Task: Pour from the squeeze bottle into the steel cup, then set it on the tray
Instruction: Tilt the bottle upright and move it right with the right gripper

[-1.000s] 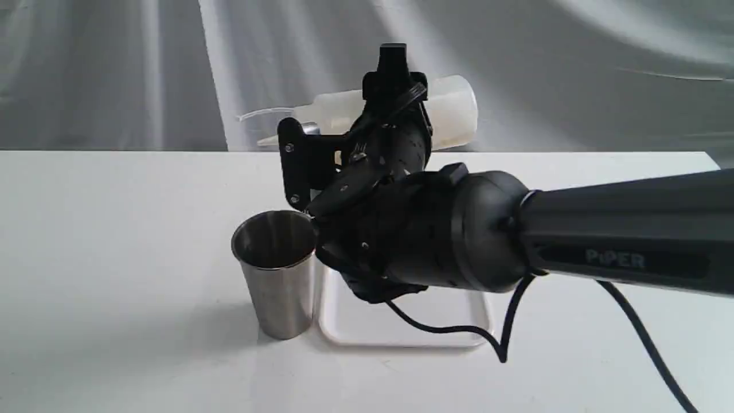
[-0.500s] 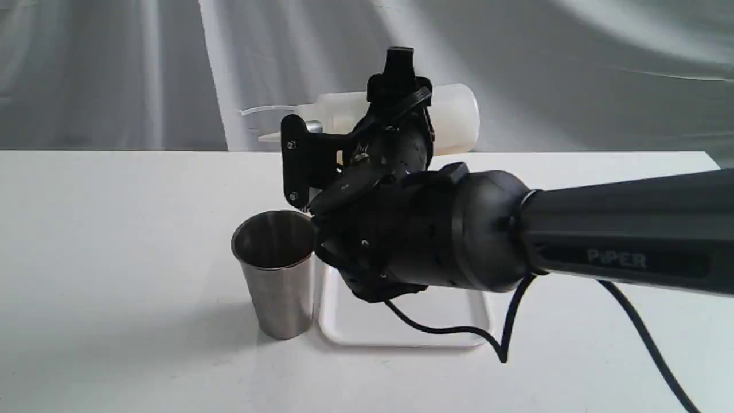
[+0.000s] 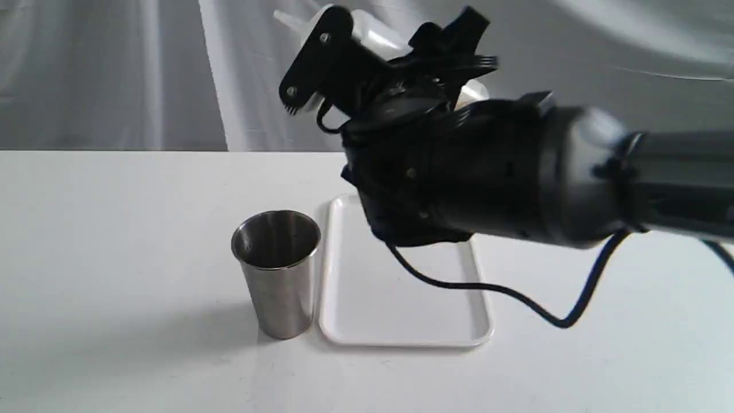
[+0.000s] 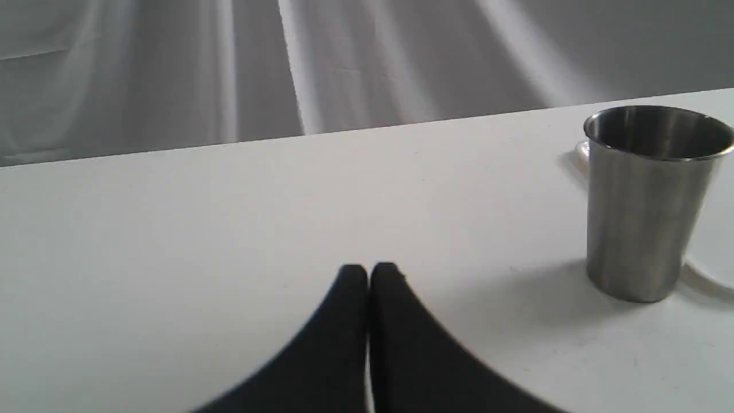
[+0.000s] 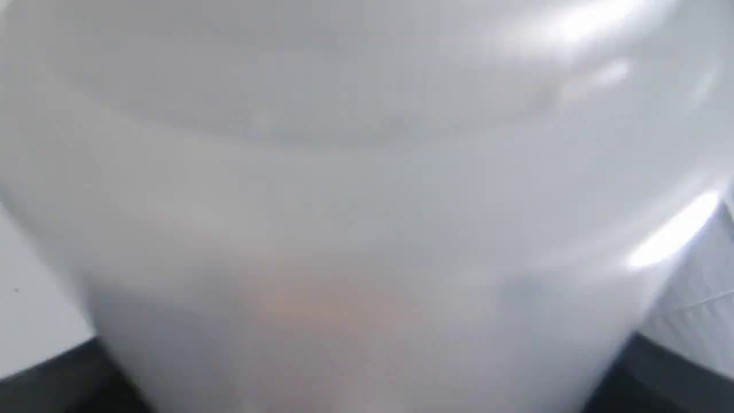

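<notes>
My right gripper [image 3: 384, 49] is shut on the squeeze bottle [image 3: 373, 35], holding it high above the tray's far end. The whitish bottle is tilted, with its nozzle pointing up and to the left. In the right wrist view the bottle [image 5: 367, 201] fills the picture, with a faint amber patch low down and dark fingers [image 5: 51, 378] at the corners. The steel cup [image 3: 276, 269] stands upright on the table, just left of the white tray [image 3: 401, 310], which has nothing on it. My left gripper [image 4: 369, 272] is shut on nothing, well above the table, left of the cup [image 4: 648, 201].
A black cable [image 3: 516, 295] hangs from the right arm and loops over the tray's right side. The white table [image 3: 114, 258] ends at a grey curtain [image 3: 114, 74] behind. A tray edge [image 4: 702, 275] shows behind the cup in the left wrist view.
The right arm has risen and swung right. The bottle went from lying level, nozzle towards the cup, to nozzle pointing up-left and well above it. More of the tray shows.
</notes>
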`<state>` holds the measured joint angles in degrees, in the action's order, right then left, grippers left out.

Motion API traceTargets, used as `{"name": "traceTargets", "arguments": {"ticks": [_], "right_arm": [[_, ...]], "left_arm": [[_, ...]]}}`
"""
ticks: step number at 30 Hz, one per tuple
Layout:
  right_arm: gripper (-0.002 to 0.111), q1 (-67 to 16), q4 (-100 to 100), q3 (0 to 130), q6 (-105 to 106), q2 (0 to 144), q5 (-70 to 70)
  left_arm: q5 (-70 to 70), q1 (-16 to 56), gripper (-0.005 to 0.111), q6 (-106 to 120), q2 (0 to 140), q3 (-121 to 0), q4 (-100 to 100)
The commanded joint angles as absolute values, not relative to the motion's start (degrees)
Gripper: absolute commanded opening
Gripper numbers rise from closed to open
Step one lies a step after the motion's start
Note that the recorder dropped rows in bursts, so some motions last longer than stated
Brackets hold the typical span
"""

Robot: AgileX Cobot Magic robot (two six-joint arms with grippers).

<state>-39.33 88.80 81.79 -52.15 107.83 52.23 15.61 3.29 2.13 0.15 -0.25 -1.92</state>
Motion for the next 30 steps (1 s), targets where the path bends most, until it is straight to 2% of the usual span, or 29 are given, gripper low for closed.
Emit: {"name": "traceTargets", "arguments": {"ticks": [1, 9, 13, 20, 23, 27, 30], "right_arm": [[0.014, -37.3, 86.3, 80.3, -54.7, 102.8, 49.6], [0.014, -29.4, 75.3, 72.5, -55.1, 92.2, 33.8], [0.014, -27.7, 74.5, 70.6, -55.1, 89.8, 33.5], [0.014, -23.6, 59.1, 70.4, -55.1, 89.7, 31.1], [0.014, -22.1, 57.6, 69.4, -53.9, 89.7, 23.9], [0.014, -19.4, 54.3, 66.7, -49.3, 90.2, 6.4], [0.014, -18.4, 47.2, 66.4, -43.4, 92.1, 2.4]], "left_arm": [[15.2, 3.6, 0.000, 1.9, 0.0, 0.0, -1.9], [15.2, 3.6, 0.000, 1.9, 0.0, 0.0, -1.9], [15.2, 3.6, 0.000, 2.0, 0.0, 0.0, -1.9], [15.2, 3.6, 0.000, 2.0, 0.0, 0.0, -1.9], [15.2, 3.6, 0.000, 2.0, 0.0, 0.0, -1.9], [15.2, 3.6, 0.000, 1.9, 0.0, 0.0, -1.9], [15.2, 3.6, 0.000, 1.9, 0.0, 0.0, -1.9]]}}
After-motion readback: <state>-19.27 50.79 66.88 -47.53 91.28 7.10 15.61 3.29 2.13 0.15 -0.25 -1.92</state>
